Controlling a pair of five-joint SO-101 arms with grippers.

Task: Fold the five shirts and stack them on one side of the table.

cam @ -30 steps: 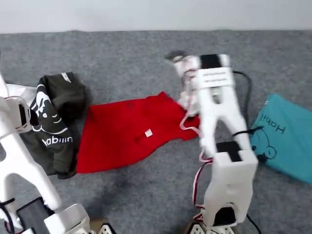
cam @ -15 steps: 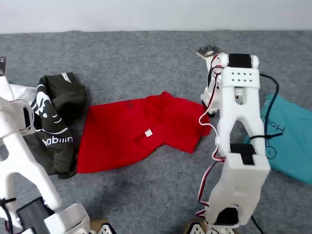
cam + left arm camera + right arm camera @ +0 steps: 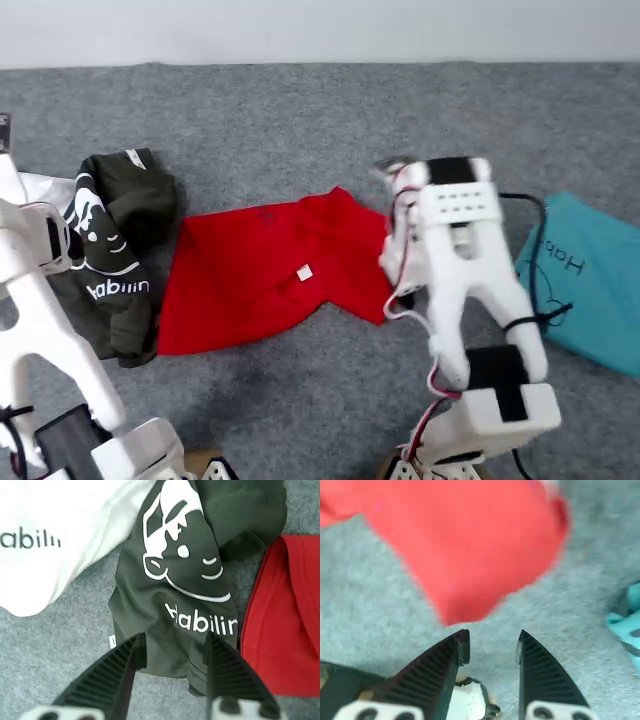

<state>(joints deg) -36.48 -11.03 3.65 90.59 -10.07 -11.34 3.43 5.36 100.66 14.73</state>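
A: What's changed?
B: The right hand (image 3: 491, 640) has swung back from the far side to the red shirt's (image 3: 270, 275) edge, fingers spread, empty.
A: And the shirt?
B: It lies in the middle, between the dark green shirt (image 3: 120, 240) and the teal shirt (image 3: 590, 290). The left hand (image 3: 175, 645) is spread too.

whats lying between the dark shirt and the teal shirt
The red shirt lies between the dark shirt and the teal shirt, seen in the high view.

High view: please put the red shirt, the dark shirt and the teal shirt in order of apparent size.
1. red shirt.
2. dark shirt and teal shirt: about alike; the frame edge cuts the teal one.
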